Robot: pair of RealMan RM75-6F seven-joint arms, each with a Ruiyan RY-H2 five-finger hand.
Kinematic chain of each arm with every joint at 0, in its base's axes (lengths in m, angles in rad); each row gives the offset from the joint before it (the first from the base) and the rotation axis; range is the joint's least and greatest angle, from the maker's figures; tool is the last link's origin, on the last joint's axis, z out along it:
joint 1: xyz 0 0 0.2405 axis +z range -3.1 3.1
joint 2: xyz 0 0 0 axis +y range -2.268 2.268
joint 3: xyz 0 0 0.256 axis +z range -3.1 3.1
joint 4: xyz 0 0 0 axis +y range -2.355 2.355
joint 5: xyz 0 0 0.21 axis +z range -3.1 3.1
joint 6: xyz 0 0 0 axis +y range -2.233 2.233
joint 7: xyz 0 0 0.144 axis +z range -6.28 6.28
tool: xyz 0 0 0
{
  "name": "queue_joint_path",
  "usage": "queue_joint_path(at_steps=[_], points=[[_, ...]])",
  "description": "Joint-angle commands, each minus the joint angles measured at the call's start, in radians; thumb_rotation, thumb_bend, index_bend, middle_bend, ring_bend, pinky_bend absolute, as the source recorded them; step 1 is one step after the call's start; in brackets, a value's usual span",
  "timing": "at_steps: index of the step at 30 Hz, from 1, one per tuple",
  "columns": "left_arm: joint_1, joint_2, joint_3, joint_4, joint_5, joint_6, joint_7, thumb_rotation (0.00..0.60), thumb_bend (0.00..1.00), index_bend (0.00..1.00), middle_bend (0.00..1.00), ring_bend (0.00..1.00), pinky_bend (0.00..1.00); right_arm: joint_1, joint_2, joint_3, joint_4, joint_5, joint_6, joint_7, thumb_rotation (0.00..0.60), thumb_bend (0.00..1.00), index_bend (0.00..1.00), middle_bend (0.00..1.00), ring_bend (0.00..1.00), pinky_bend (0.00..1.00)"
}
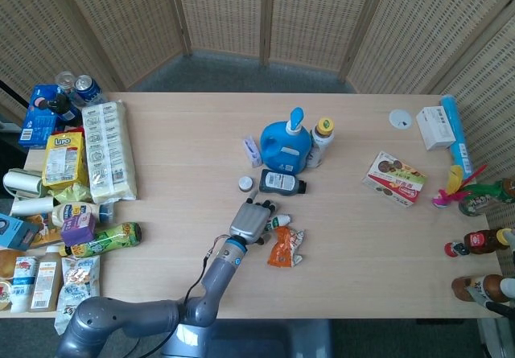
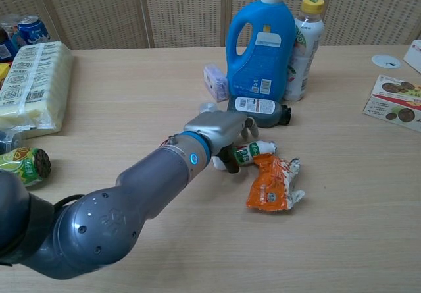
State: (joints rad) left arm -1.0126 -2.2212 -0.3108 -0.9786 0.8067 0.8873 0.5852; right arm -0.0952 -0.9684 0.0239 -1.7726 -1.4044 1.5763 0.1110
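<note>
The small white bottle [image 2: 253, 152] with green lettering lies on its side near the middle of the table [image 2: 131, 102], and the left hand [image 2: 220, 130] is down over its capped end, fingers [image 1: 261, 207] draped across the top and the thumb [image 2: 231, 160] tucked against the near side; from here I cannot tell whether it has truly closed on the bottle or is only resting on it. Touching the bottle's other end is a crumpled orange snack packet [image 2: 272, 184], lying just to the right and a little nearer the table's front edge. Just behind the hand a dark flat bottle [image 2: 258, 112] lies on its side, with a small white round cap [image 1: 245, 183] beside it. Behind those stands the big blue detergent jug [image 2: 260, 45], upright, with a yellow-capped drink bottle [image 2: 302, 40] just beside it on the right and a small pale purple pack [image 2: 216, 83] on its left. Well off to the right sit a flat box of chocolates [image 1: 394, 178], a white disc [image 1: 400, 118] and a white carton [image 1: 435, 127] next to a long blue tube [image 1: 455, 135]. Along the left edge there is a long pack of pale wafers [image 1: 108, 150], a yellow bag [image 1: 64, 158], drink cans [image 1: 78, 87] and a jumble of other groceries. The right hand just shows at the lower right edge of the head view.
</note>
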Motion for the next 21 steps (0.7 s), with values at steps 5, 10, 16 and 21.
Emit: queue_joint_path(at_steps=[5,10,16,21], points=[[-0.006,-0.038,-0.04,0.06,0.029,0.016,-0.043,0.6,0.33,0.44,0.49,0.64,0.14,-0.004,-0.002,0.002,-0.002,0.0,-0.005,0.011,0.589,0.1,0.0,0.0,0.0,0.0],[0.003,-0.047,-0.049,0.083,0.047,0.026,-0.06,0.6,0.34,0.56,0.61,0.74,0.37,-0.006,-0.006,0.006,-0.006,-0.003,-0.005,0.012,0.591,0.1,0.0,0.0,0.0,0.0],[0.033,0.004,-0.062,0.034,0.09,0.068,-0.09,0.6,0.34,0.59,0.65,0.76,0.39,-0.007,-0.009,0.014,-0.011,0.0,-0.004,0.008,0.588,0.1,0.0,0.0,0.0,0.0],[0.085,0.105,-0.075,-0.102,0.118,0.135,-0.098,0.6,0.34,0.6,0.65,0.76,0.39,0.001,-0.018,0.017,-0.01,-0.006,-0.016,0.005,0.586,0.1,0.0,0.0,0.0,0.0]])
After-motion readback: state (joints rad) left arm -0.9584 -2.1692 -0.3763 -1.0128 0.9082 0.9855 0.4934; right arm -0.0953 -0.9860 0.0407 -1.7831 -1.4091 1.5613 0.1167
